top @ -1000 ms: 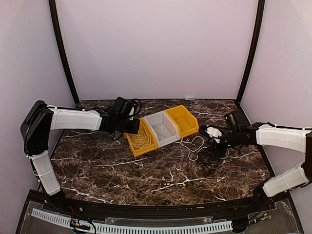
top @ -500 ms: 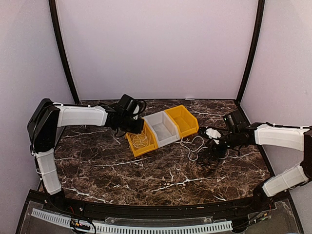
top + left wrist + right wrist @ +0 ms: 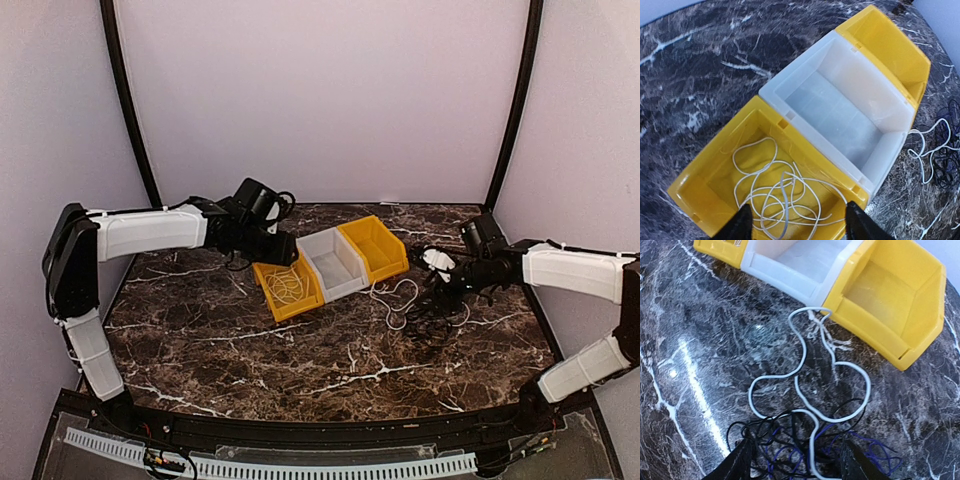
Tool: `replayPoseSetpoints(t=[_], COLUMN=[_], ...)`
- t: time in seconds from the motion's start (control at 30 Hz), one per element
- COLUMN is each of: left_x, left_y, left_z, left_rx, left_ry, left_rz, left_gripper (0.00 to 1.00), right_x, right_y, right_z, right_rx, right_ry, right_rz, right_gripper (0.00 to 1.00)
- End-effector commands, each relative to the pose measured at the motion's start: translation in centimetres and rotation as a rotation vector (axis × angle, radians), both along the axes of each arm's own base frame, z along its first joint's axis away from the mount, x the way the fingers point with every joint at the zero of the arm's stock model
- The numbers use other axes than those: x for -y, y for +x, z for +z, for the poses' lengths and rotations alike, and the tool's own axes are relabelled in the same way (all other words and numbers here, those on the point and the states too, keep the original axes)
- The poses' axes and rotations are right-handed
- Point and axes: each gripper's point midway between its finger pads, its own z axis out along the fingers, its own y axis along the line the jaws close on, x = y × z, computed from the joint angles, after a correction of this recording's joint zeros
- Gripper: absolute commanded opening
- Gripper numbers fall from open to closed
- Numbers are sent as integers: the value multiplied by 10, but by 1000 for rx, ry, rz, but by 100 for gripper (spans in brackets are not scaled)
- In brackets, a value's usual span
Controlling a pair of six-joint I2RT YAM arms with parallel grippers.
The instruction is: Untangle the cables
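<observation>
One thin white cable [image 3: 775, 192] lies coiled inside the left yellow bin [image 3: 715, 165]. My left gripper [image 3: 800, 227] hangs open just above it, holding nothing; in the top view the left gripper [image 3: 280, 255] is at that bin's [image 3: 265, 283] back end. On the table, a second white cable [image 3: 805, 370] loops from the bins into a knot of thin black cables [image 3: 785, 435] and blue-purple cord [image 3: 870, 450]. My right gripper [image 3: 797, 462] is open over this tangle with its fingers either side, and in the top view the right gripper [image 3: 443, 292] is above the tangle [image 3: 435, 318].
Three bins stand in a diagonal row: the left yellow one, a white bin [image 3: 333, 262] and a right yellow bin [image 3: 375, 245]; the last two hold no cable. The dark marble table [image 3: 300, 360] stretches toward the front. Black corner posts [image 3: 130, 120] flank the back wall.
My left gripper has opened and let the white cable drop into the left yellow bin, and the arm has lifted back a little. The right gripper has shifted slightly over the tangle.
</observation>
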Motion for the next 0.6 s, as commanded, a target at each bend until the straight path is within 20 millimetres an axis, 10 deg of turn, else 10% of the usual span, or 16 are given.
replayPoseSetpoints(t=[0.0, 0.33, 0.57], left_x=[-4, 10, 53], left_y=[-6, -25, -50], left_z=[65, 143, 156], left_rx=[123, 314, 374], left_ry=[-94, -344, -421], left_rz=[-9, -74, -249], left_gripper=[69, 70, 70], right_x=[1, -3, -4], right_y=[32, 69, 78], right_z=[13, -11, -30], right_rx=[22, -93, -165], right_ry=[-1, -53, -50], right_rz=[-50, -92, -128], right_gripper=[56, 51, 49])
